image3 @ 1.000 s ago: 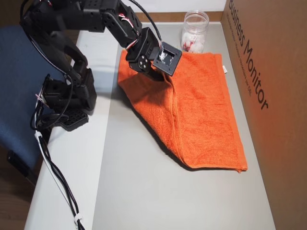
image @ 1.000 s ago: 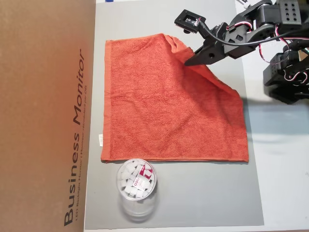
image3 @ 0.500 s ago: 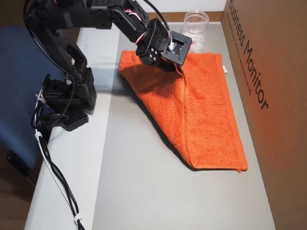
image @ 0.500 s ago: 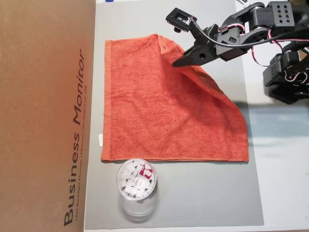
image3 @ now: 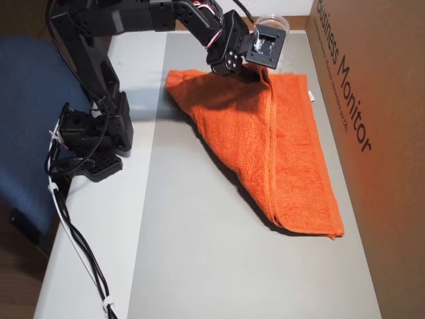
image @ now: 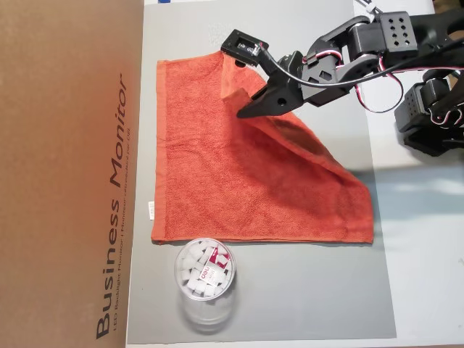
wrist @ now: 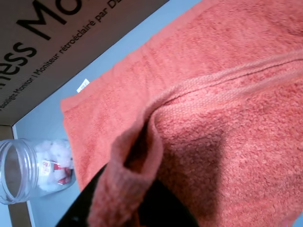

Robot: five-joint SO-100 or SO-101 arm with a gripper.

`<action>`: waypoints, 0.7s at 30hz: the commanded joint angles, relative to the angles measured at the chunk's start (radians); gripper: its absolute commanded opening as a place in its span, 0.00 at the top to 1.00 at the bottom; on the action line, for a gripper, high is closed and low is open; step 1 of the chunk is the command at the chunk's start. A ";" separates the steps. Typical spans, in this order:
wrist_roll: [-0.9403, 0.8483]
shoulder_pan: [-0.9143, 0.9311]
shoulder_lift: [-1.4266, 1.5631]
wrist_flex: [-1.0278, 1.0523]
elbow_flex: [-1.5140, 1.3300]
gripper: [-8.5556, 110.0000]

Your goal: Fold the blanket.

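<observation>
Mid-fold: fingers clenched on blanket corner, upper centre of an overhead view. Next: carry it to the left edge, release.

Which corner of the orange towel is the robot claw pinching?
The lifted corner of the blanket, shut in the gripper; the other corners lie flat.

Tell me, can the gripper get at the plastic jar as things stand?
Probably not right away: the gripper is shut on the blanket corner, and the plastic jar stands beyond the blanket's far edge. It would have to release first.
</observation>
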State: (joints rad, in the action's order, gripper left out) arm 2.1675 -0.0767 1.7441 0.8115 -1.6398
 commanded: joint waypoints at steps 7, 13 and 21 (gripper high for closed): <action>0.009 -0.049 -0.120 -0.017 0.186 0.93; 0.009 -0.077 -0.236 -0.017 0.308 0.93; 0.009 -0.110 -0.371 -0.017 0.463 0.93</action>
State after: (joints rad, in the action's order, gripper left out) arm 2.1675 -0.1764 1.3790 0.8115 -1.2563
